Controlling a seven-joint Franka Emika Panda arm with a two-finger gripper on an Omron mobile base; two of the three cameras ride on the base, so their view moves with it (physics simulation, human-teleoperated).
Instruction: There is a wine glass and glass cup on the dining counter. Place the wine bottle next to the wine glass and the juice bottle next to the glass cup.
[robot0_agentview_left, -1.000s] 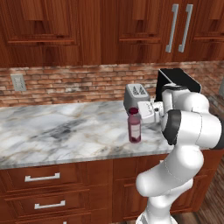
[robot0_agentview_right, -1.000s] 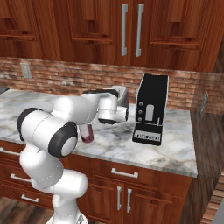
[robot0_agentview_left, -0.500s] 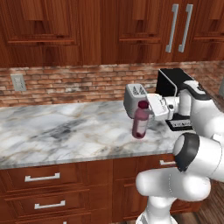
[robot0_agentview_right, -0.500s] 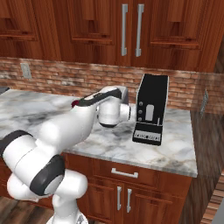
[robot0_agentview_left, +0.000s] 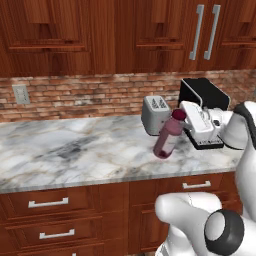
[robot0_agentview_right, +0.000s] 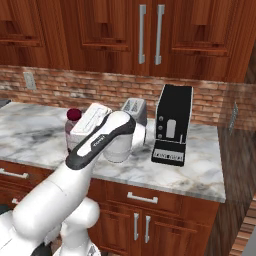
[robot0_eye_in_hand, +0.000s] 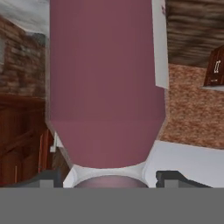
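The juice bottle, pink-purple with a dark maroon cap, hangs tilted just above the marble worktop, cap toward the right. My gripper is shut on it just below the cap. In the right base view the juice bottle peeks out left of my white hand. In the hand view the juice bottle takes up the middle, with my gripper closed around its top and a fingertip on each side. The wine bottle, wine glass, glass cup and dining counter are out of view.
A silver toaster stands right behind the bottle, and a black coffee machine is to its right. The marble worktop over wooden drawers stretches left. A brick wall and dark wooden wall cabinets rise behind.
The juice bottle has gone from upright to tilted and shifted right in the left base view. My arm has swung its elbow down.
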